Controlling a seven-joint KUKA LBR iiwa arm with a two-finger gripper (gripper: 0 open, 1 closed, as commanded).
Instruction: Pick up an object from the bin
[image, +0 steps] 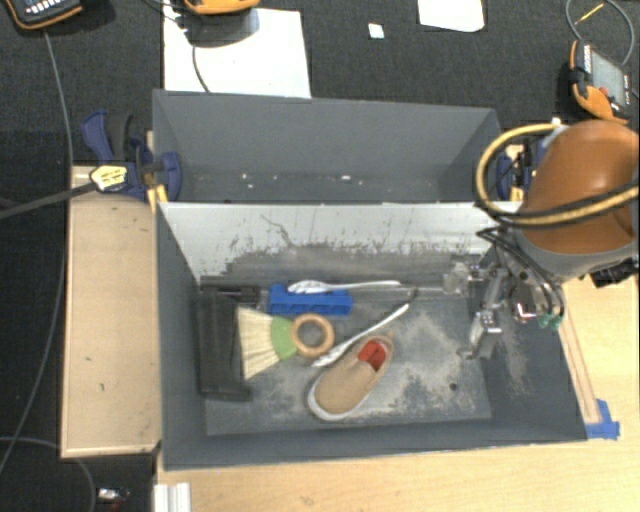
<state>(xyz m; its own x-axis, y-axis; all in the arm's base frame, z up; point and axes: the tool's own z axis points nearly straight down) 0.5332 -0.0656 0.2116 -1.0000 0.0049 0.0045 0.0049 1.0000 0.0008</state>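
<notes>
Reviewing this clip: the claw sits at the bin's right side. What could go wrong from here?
1. The claw hangs over bare bin floor, apart from everything; a grasp here would likely come up empty.
2. The tan shoe, tape roll and whisk brush lie crowded together, so a grasp there may catch two things or slip off.

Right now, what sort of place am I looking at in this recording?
Most likely a robotics lab's bin-picking station: a grey metal bin holds unrelated things, a tan shoe, a straw brush and a tape roll, and a robot arm's pincer hangs at its right.
</notes>
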